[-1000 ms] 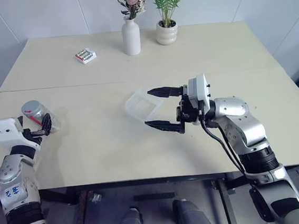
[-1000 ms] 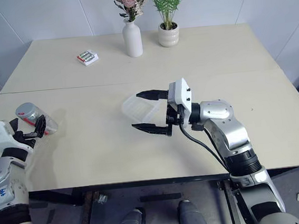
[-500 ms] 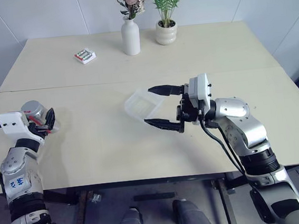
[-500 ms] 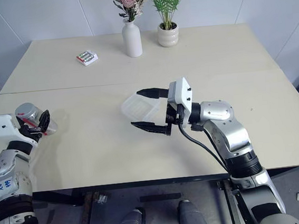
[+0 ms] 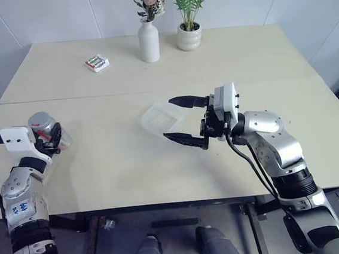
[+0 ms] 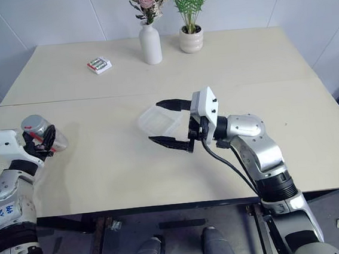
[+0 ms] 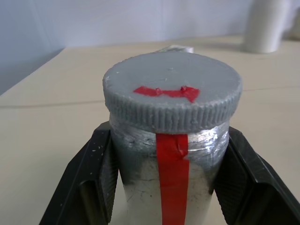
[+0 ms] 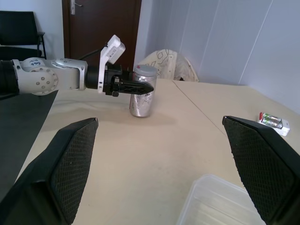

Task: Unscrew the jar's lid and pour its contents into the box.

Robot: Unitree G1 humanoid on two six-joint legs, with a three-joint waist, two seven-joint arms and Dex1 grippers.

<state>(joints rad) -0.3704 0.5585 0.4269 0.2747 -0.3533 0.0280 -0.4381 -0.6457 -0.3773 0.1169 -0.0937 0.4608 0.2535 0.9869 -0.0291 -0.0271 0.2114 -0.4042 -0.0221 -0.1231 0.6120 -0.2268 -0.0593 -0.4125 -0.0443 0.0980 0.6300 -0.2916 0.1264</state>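
At the frame's left edge, the left pincer (image 5: 53, 137) clamps the jar (image 5: 45, 130), lid (image 7: 172, 94) on, seemingly just off the counter (image 5: 113, 162). Right pincer (image 5: 184, 119) gapes empty beside the box (image 5: 159, 117), centre. Next: bring jar across for unscrewing.

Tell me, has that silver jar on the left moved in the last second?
Yes. The jar, still upright, has shifted slightly toward the clear box, with the left tool shut on it.
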